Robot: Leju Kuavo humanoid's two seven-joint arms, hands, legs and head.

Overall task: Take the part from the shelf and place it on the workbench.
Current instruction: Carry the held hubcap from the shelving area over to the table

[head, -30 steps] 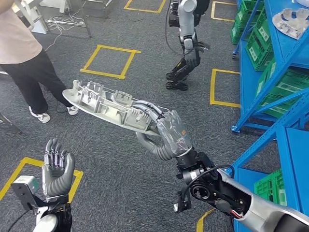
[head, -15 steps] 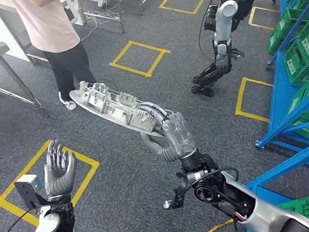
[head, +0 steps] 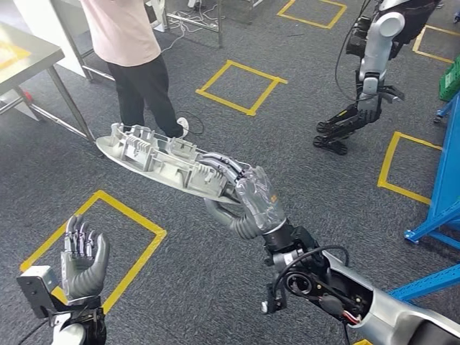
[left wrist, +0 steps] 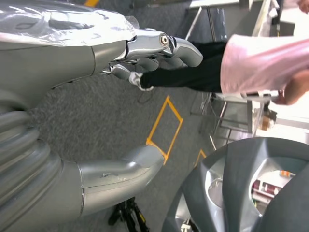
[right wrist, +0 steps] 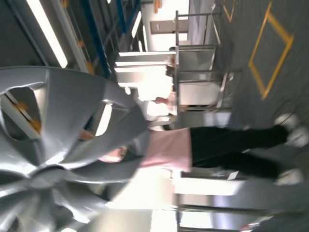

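In the head view we look down on grey carpet [head: 179, 280] marked with yellow tape squares [head: 95, 244]; a person [head: 133, 54] stands beside a table [head: 27, 54]. Our right hand [head: 246, 205] clamps its fingers on the round grey part [head: 162, 159], held upright above the floor. Our left hand [head: 81, 262] is raised, fingers apart, holding nothing. In the left wrist view, that hand's fingers [left wrist: 167, 48] are spread. In the right wrist view, the part [right wrist: 62, 140] looms close.
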